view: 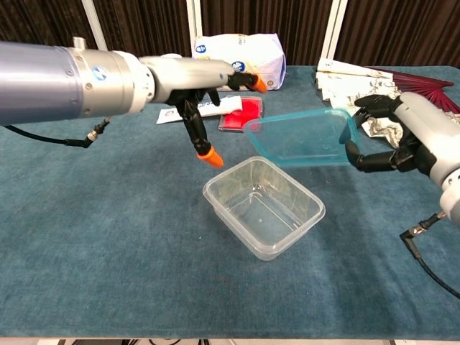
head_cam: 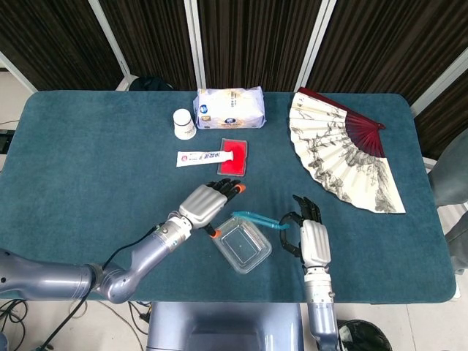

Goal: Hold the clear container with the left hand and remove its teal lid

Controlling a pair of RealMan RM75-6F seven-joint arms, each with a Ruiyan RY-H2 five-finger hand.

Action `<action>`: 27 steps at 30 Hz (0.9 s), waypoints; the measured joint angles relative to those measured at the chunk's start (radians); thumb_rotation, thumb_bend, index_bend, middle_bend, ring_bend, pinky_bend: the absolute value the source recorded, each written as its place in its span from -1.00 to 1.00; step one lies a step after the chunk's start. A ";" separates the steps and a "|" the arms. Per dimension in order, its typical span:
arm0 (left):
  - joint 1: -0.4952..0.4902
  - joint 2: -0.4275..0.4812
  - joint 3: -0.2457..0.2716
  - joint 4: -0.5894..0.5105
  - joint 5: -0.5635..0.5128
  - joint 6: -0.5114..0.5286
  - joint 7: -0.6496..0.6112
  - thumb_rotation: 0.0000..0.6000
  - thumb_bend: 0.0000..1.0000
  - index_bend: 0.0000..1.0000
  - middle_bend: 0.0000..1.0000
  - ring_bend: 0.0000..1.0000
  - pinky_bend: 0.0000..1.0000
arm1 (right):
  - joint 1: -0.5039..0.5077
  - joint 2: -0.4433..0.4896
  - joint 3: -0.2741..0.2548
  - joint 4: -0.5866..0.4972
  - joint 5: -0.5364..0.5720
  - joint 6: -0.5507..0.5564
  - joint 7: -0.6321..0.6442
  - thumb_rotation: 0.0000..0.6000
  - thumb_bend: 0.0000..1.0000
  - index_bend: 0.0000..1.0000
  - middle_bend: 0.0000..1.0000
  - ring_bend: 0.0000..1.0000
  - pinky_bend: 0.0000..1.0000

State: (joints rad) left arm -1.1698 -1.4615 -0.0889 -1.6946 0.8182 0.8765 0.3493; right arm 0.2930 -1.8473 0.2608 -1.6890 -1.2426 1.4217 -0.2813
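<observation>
The clear container sits open on the blue bench, near the front edge and roughly centred, with nothing in it. The teal lid is off and raised above it, toward two o'clock from the container, tilted so its underside faces the chest camera. The right hand pinches the lid by its right edge, fingers curled round the rim.

The left hand hovers at about ten o'clock from the container, apart from it, fingers spread wide and holding nothing.

Toward twelve o'clock lie a red card and a toothpaste tube, with a white cup and a tissue pack beyond. A paper fan lies spread open at two o'clock.
</observation>
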 measured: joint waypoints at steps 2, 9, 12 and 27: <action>0.024 0.016 -0.004 -0.005 0.023 0.024 -0.020 1.00 -1.00 -1.00 -1.00 -1.00 -0.65 | 0.006 0.009 0.018 0.000 0.003 -0.001 -0.003 1.00 0.18 0.15 -0.72 -1.00 -1.00; 0.091 0.091 -0.005 -0.066 0.071 0.084 -0.061 1.00 -1.00 -1.00 -1.00 -1.00 -0.65 | 0.029 0.071 0.091 -0.001 0.021 -0.011 -0.024 1.00 0.19 0.15 -0.72 -1.00 -1.00; 0.131 0.129 0.002 -0.101 0.116 0.128 -0.078 1.00 -1.00 -1.00 -1.00 -1.00 -0.65 | 0.032 0.104 0.111 0.003 0.040 -0.018 -0.029 1.00 0.19 0.15 -0.72 -1.00 -1.00; 0.363 0.292 0.117 -0.211 0.380 0.294 -0.205 1.00 -1.00 -1.00 -1.00 -1.00 -0.65 | 0.043 0.198 0.147 0.077 0.173 -0.057 -0.129 1.00 -0.03 -0.99 -0.99 -1.00 -1.00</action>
State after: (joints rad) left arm -0.8069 -1.1690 0.0282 -1.9059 1.1984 1.1706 0.1445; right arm 0.3359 -1.6493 0.4073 -1.6121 -1.0696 1.3649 -0.4108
